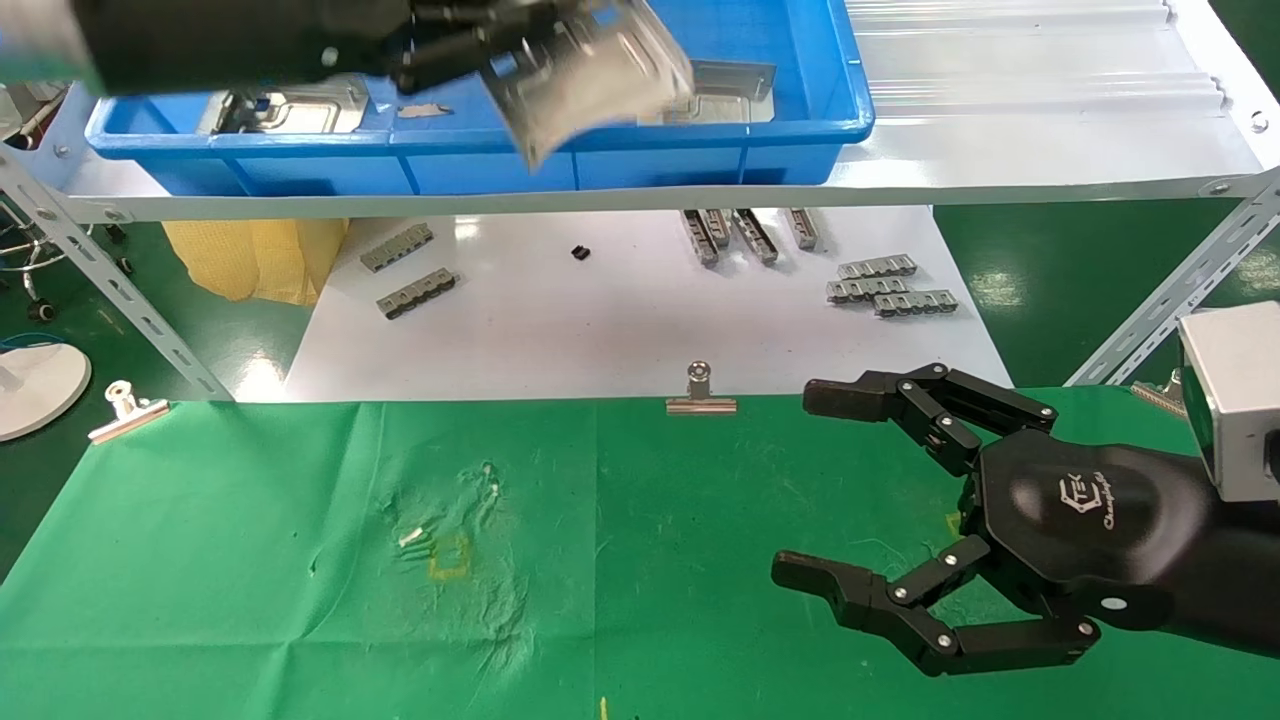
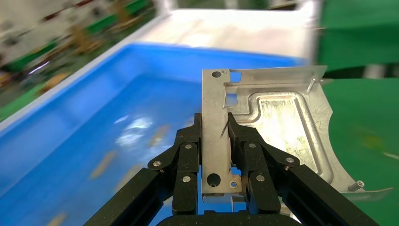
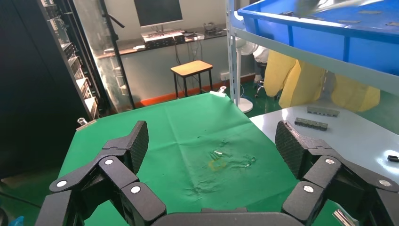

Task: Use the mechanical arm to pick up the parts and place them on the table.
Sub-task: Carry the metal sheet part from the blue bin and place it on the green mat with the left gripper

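I had the left tool (image 2: 215,141) clenched on one part (image 2: 263,136), pinching its holed flange, and it was lifted above the blue bin (image 1: 300,160) on the white shelf (image 1: 1000,150). That plate was blurred in the head view, so I judged it to be on the move. Two more plates (image 1: 285,108) lay in the bin, one at each end. The green tabletop (image 1: 250,560) carried no plate at that point, so nothing had been delivered and the placing was all ahead. The right tool (image 1: 790,485) hovered over the cloth, fingers spread and empty.
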You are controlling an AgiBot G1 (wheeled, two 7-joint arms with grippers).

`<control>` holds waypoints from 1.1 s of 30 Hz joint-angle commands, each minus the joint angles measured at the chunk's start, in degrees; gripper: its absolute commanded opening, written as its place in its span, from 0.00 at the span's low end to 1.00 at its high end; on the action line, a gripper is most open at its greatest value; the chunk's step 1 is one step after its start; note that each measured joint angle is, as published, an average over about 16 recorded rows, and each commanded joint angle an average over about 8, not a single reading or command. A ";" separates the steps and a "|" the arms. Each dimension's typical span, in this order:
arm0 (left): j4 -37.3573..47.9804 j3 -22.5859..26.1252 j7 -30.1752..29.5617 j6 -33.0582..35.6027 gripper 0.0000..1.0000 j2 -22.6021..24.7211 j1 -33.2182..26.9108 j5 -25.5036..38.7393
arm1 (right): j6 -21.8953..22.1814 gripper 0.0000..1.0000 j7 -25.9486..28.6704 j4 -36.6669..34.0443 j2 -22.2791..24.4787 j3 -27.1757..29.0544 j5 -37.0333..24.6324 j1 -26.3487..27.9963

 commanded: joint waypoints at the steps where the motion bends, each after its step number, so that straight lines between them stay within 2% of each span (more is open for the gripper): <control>1: -0.55 -0.20 2.54 5.16 0.00 -1.36 0.39 -0.60 | 0.00 1.00 0.00 0.00 0.00 0.00 0.00 0.00; 6: -0.53 -0.61 6.22 11.03 0.00 -3.62 0.29 -1.77 | 0.00 1.00 0.00 0.00 0.00 0.00 0.00 0.00; 10: -4.48 1.15 9.30 13.53 0.00 -6.65 1.88 -1.88 | 0.00 1.00 0.00 0.00 0.00 0.00 0.00 0.00; 17: -21.11 8.93 11.02 14.03 0.00 -16.23 11.30 -8.14 | 0.00 1.00 0.00 0.00 0.00 0.00 0.00 0.00; 21: -25.77 14.00 11.08 13.19 0.00 -19.69 15.72 -10.58 | 0.00 1.00 0.00 0.00 0.00 0.00 0.00 0.00; 27: -20.45 20.02 15.44 10.37 0.00 -17.22 18.68 -5.76 | 0.00 1.00 0.00 0.00 0.00 0.00 0.00 0.00; 33: -11.57 22.26 21.64 5.35 0.00 -12.05 19.84 -1.68 | 0.00 1.00 0.00 0.00 0.00 0.00 0.00 0.00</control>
